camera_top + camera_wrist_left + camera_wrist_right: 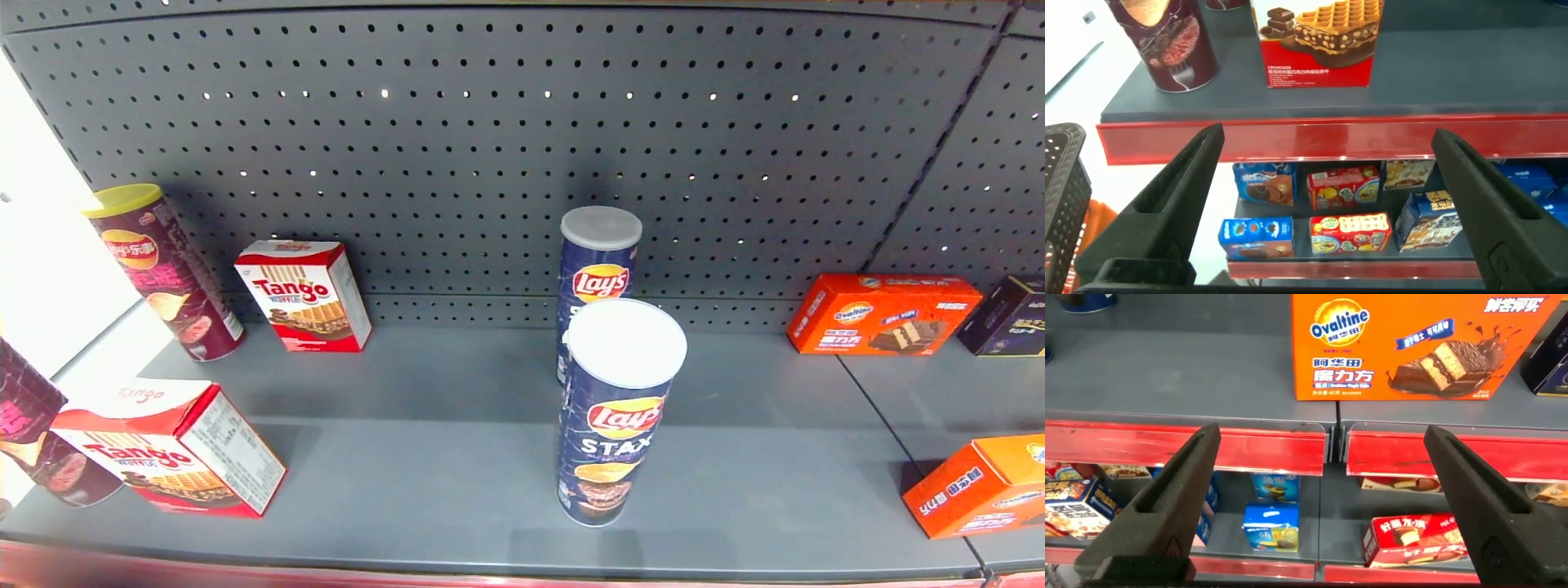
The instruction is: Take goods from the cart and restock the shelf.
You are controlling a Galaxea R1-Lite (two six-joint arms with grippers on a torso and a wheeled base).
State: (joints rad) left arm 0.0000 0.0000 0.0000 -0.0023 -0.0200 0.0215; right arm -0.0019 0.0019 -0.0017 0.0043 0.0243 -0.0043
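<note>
**Both grippers empty at the shelf front; next item to be fetched**

The left gripper and the right gripper are spread wide with nothing between the fingers, just in front of the red edge of the shelf. On the shelf are seen two blue chip cans near the middle, a wafer box and a maroon can to the left, and an orange box to the right. A black mesh basket, judged to be the cart, is beside the left gripper; its contents are hidden. The next item is best gripped squarely and set on bare shelf, well apart from the upright cans, so that none is toppled.
</note>
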